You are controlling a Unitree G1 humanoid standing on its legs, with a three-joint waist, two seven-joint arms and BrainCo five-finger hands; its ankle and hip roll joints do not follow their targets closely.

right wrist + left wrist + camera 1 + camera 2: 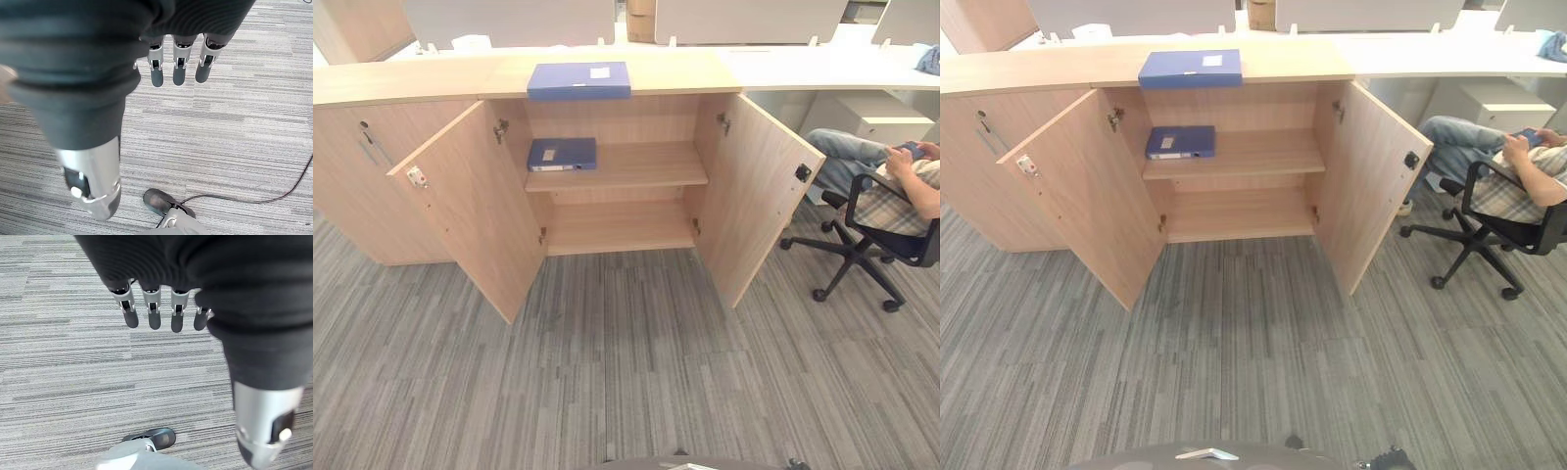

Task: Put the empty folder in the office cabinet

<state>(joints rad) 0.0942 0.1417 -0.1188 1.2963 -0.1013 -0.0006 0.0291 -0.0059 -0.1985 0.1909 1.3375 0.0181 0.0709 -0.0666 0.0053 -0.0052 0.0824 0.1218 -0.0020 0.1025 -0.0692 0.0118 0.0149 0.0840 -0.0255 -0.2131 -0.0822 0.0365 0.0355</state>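
- A blue folder (578, 80) lies flat on the cabinet top (431, 78), above the open compartment, its front edge at the top's front edge; a white label shows on its cover.
- A second folder (562, 154), also blue, lies flat on the upper shelf (636, 168), at the shelf's left end.
- The lower shelf (622, 227) sits beneath it.
- The cabinet (352, 196) is light wood; both doors stand swung wide, the left door (470, 206) and the right door (754, 191).
- The floor is grey striped carpet (626, 372), running from the cabinet base toward the camera.
- To the right, a person (891, 166) sits in a black wheeled chair (862, 250), holding a phone, well apart from the cabinet.
- White desks (822, 73) and panels stand behind the cabinet.
- The left hand (161, 308) hangs over the carpet, fingers straight and relaxed, holding nothing.
- The right hand (178, 61) hangs likewise over the carpet, fingers straight, empty.
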